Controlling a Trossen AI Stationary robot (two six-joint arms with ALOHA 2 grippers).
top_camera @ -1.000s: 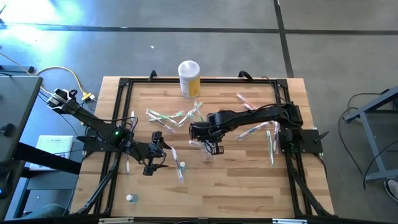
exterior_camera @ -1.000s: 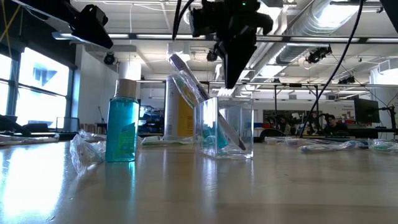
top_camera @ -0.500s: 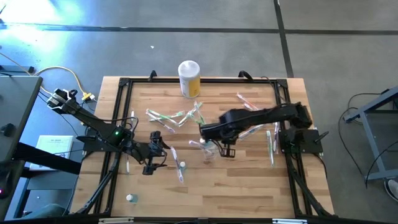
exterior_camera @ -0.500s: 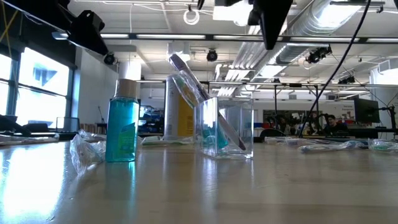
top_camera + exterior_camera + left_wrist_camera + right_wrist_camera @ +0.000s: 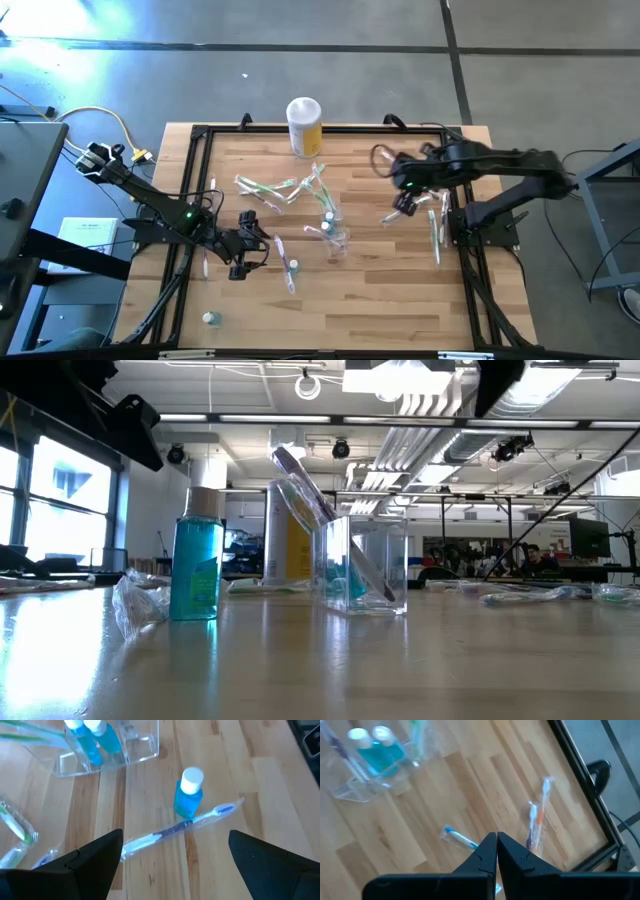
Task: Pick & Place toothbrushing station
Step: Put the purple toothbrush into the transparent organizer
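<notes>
The clear plastic cup (image 5: pixel 336 238) stands on the table's middle; it also shows in the low view (image 5: pixel 366 566). Two blue bottles (image 5: pixel 371 748) stand in it, and a toothbrush (image 5: pixel 318 510) leans in it with its end above the rim. Wrapped toothbrushes (image 5: pixel 272 190) lie scattered flat on the wood. My right gripper (image 5: pixel 404 206) is shut and empty, right of the cup and above several toothbrushes (image 5: pixel 436 222); it also shows in its wrist view (image 5: pixel 496 839). My left gripper (image 5: pixel 241 258) hangs open and empty left of the cup, over a wrapped toothbrush (image 5: pixel 176 827) and a small blue bottle (image 5: pixel 188 794).
A white-lidded yellow canister (image 5: pixel 304 125) stands at the far edge. Another small bottle (image 5: pixel 210 318) stands near the front left corner. A black frame (image 5: pixel 196 180) runs round the table. Bare wood lies along the near side.
My right gripper has risen from just above the cup and gone toward the table's right and far edges, still showing at the top of the low view. The cup and the toothbrush leaning in it have stayed where they were.
</notes>
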